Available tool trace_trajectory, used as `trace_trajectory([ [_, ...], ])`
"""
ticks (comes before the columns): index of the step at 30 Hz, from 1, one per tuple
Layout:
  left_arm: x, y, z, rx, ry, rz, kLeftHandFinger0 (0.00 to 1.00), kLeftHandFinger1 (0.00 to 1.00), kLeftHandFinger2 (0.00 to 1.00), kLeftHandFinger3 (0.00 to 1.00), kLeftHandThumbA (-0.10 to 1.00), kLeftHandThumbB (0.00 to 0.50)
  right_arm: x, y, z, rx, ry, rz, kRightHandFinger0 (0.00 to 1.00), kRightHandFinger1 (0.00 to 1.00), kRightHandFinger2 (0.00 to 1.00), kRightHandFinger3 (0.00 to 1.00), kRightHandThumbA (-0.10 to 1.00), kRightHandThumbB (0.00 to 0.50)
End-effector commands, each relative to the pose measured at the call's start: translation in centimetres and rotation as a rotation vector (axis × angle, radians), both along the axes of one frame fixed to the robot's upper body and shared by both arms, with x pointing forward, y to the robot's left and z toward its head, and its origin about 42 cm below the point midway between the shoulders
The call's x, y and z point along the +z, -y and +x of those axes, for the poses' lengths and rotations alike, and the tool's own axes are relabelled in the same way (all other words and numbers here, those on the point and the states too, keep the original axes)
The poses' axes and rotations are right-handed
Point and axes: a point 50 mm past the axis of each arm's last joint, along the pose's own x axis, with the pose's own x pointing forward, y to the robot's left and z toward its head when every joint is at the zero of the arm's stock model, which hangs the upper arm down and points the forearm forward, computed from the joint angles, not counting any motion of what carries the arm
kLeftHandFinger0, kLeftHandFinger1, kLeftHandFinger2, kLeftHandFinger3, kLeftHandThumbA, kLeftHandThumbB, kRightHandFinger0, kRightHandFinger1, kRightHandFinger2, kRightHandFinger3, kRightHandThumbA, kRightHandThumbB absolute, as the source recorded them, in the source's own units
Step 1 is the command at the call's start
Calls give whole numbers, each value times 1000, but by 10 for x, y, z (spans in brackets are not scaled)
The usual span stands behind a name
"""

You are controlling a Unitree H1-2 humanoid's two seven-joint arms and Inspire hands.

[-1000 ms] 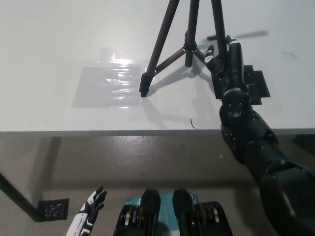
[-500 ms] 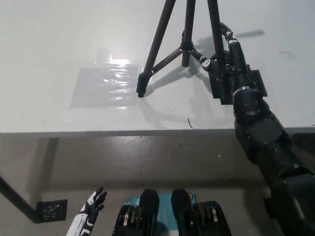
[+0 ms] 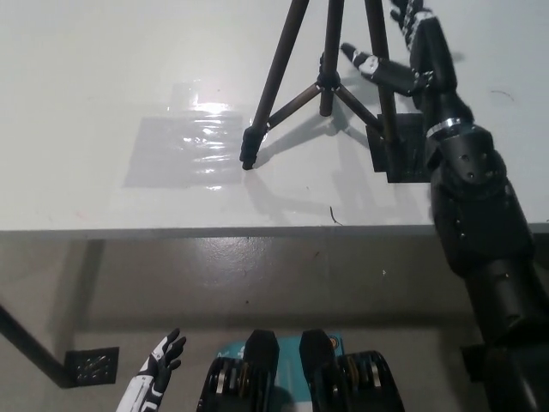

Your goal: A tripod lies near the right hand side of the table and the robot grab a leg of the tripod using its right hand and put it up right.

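- Since approx. 1 s ago the right hand (image 3: 403,51) has risen beside the tripod (image 3: 330,77)'s near-right leg; its fingers are now spread apart and hold nothing.
- Tripod stands upright on the table (image 3: 103,103), right part, legs splayed. One foot is on the black mat (image 3: 412,159), one beside the shiny tape patch (image 3: 184,150).
- Key relation: the tripod is just left of the right hand, w/ the leg's long axis steep, almost vertical. A fingertip is very near this leg; I cannot tell if it touches.
- Right hand is much nearer. The left hand (image 3: 159,369) rests low at bottom left, below the table edge, fingers apart.
- Judgement: task looks done; next is prob. to retreat w/o bumping the leg.
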Motion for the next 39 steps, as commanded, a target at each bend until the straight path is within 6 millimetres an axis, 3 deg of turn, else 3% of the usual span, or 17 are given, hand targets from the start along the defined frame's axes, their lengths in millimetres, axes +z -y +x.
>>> trace_trajectory([
  [1,8,1,-5,-41,41,26,1000,1000,1000,1000,1000,342,188,22,-102,272,512,155,1000,1000,1000,1000,796,500],
  [5,7,-1,-4,-41,48,27,1000,1000,1000,1000,1000,325,174,34,-140,217,602,97,1000,1000,1000,1000,849,500],
  [10,10,-2,0,-38,31,15,1000,1000,1000,1000,1000,344,137,42,-208,58,731,10,1000,1000,1000,1000,970,500],
  [13,11,-3,2,-34,39,11,1000,1000,1000,1000,1000,344,100,38,-262,87,863,44,1000,1000,1000,1000,910,500],
  [15,12,-4,3,-36,38,8,1000,1000,1000,1000,1000,351,82,34,-281,105,888,31,1000,1000,1000,1000,908,500],
  [18,11,-5,3,-36,61,-16,1000,1000,1000,1000,1000,352,34,21,-333,161,844,55,1000,1000,1000,1000,719,500],
  [21,12,-1,7,-36,70,-48,1000,1000,1000,1000,1000,351,13,4,-366,80,716,109,1000,1000,1000,1000,885,450],
  [22,12,-2,9,-33,87,-54,1000,1000,1000,1000,1000,327,-2,-4,-373,90,666,84,1000,1000,1000,1000,948,478],
  [24,11,-3,10,-32,102,-54,1000,1000,1000,1000,1000,311,-15,-2,-363,87,660,6,1000,1000,1000,1000,1000,488],
  [25,12,-1,9,-36,101,-59,1000,1000,1000,1000,1000,300,-23,-2,-362,109,615,25,1000,1000,1000,1000,891,500],
  [28,13,3,7,-55,105,-71,1000,1000,1000,1000,1000,305,-47,3,-363,75,493,20,1000,1000,1000,1000,925,500],
  [29,15,4,7,-64,112,-70,1000,1000,1000,1000,1000,315,-69,6,-357,36,396,3,1000,1000,1000,1000,1000,428],
  [30,15,5,8,-65,115,-69,1000,1000,1000,1000,1000,317,-76,7,-355,31,366,6,1000,1000,1000,1000,1000,430],
  [31,17,5,8,-70,119,-69,1000,1000,1000,1000,1000,316,-100,12,-349,47,258,18,1000,1000,1000,1000,1000,430],
  [33,17,5,9,-81,115,-64,1000,1000,1000,1000,1000,324,-123,15,-339,-3,174,22,1000,1000,1000,1000,1000,346],
  [36,16,5,8,-87,115,-71,1000,1000,1000,1000,1000,342,-167,19,-324,-54,10,43,1000,1000,1000,1000,1000,410],
  [39,16,5,7,-93,117,-74,1000,1000,1000,1000,1000,334,-195,19,-312,-58,-94,77,1000,1000,1000,1000,1000,425],
])
